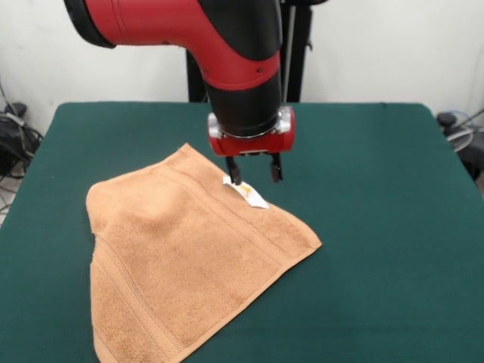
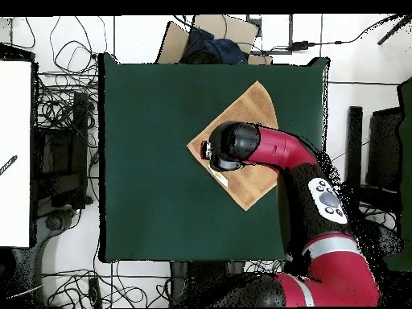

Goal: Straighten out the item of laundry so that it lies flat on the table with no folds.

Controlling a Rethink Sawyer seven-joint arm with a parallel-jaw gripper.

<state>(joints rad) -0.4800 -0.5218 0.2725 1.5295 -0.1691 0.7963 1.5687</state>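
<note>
Claw (image 1: 255, 173) hangs open just above the far edge of the towel (image 1: 181, 265), one finger at the white label (image 1: 253, 197), grasping nothing. By my reading the grasp is being lined up; next it must close on that edge and pull outward, since the towel, sprawled over the table's (image 1: 378, 227) near left part, looks doubled at its left side.

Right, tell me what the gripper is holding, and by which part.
Nothing is held. The gripper stands open over the towel's far edge, one fingertip at the white label, the other over the bare table.
</note>
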